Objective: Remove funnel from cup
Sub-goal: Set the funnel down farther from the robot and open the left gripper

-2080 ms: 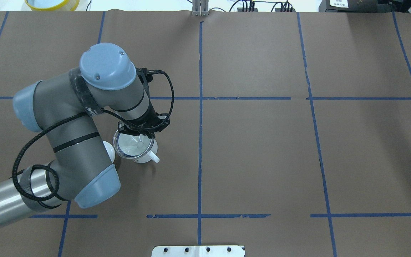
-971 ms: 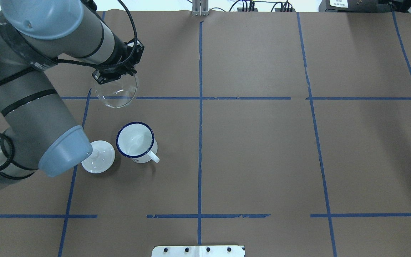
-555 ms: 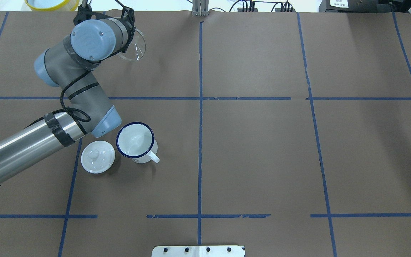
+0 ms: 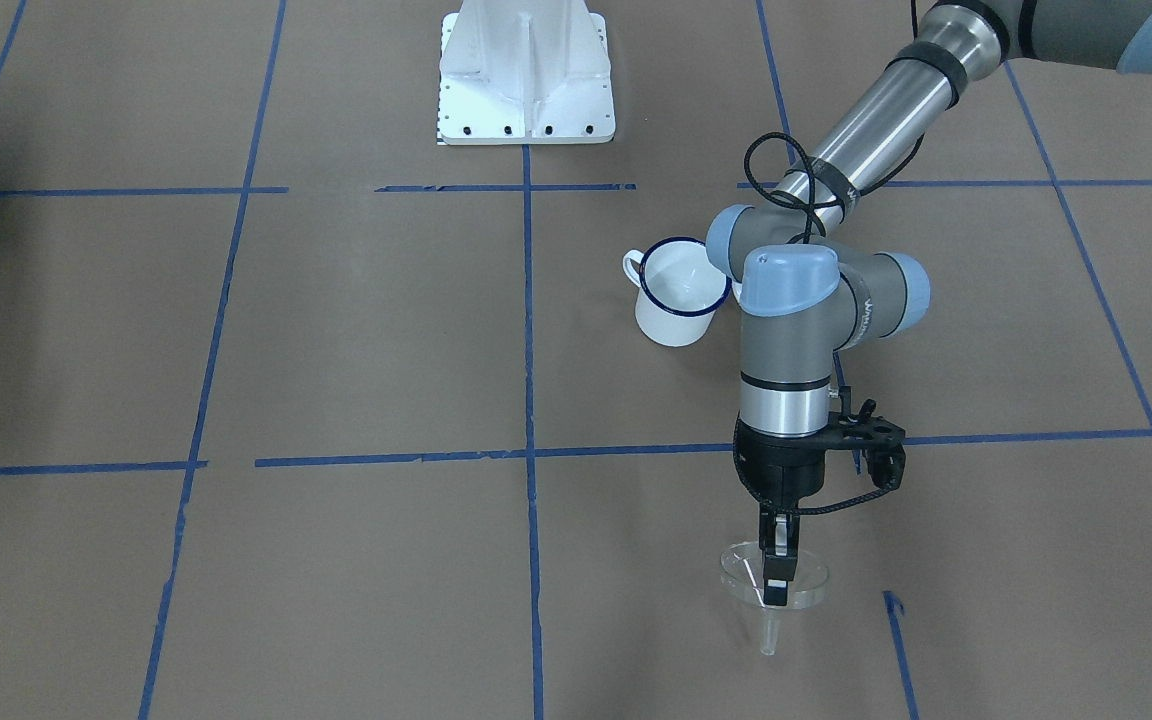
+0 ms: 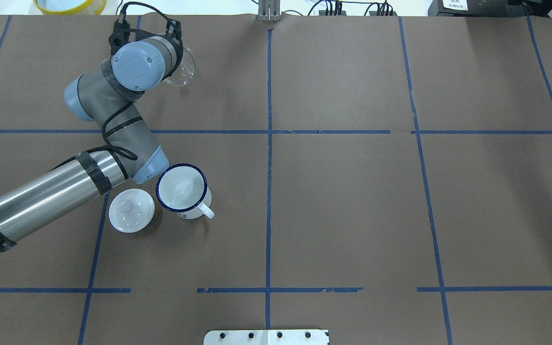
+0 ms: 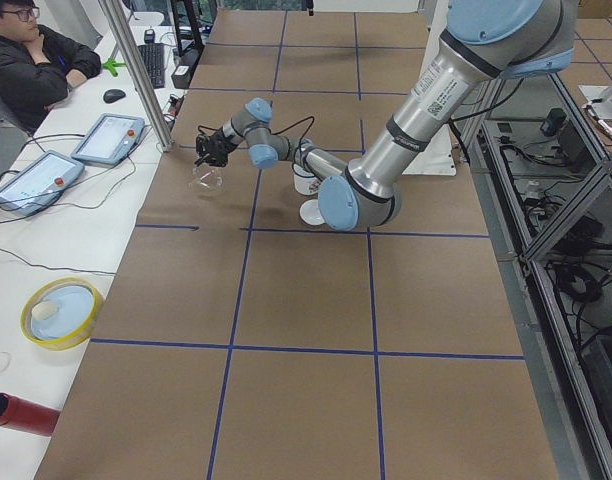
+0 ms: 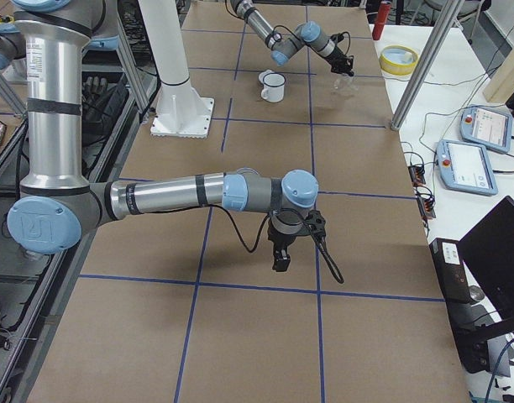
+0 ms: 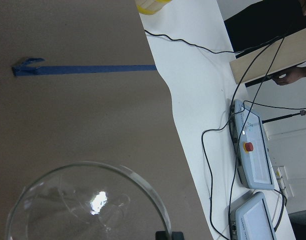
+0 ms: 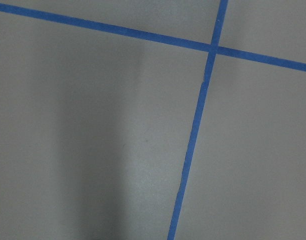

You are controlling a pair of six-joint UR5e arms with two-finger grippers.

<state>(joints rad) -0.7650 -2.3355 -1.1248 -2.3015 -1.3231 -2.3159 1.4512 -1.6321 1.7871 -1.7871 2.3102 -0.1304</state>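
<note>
Pinches the rim of the funnel (image 4: 744, 578) in the left gripper (image 4: 776, 590), fingers narrowed onto the clear wall, spout down and close over the table (image 4: 336, 350); cannot tell whether touching. Hangs well apart from the cup (image 4: 676, 296), at 12 o'clock of it in the overhead view, half hidden there under the wrist. Finds the lid (image 5: 131, 210) just beside the cup at 9 o'clock. Shows the right gripper (image 7: 280, 259) from the side only; cannot tell whether wide or narrow.
</note>
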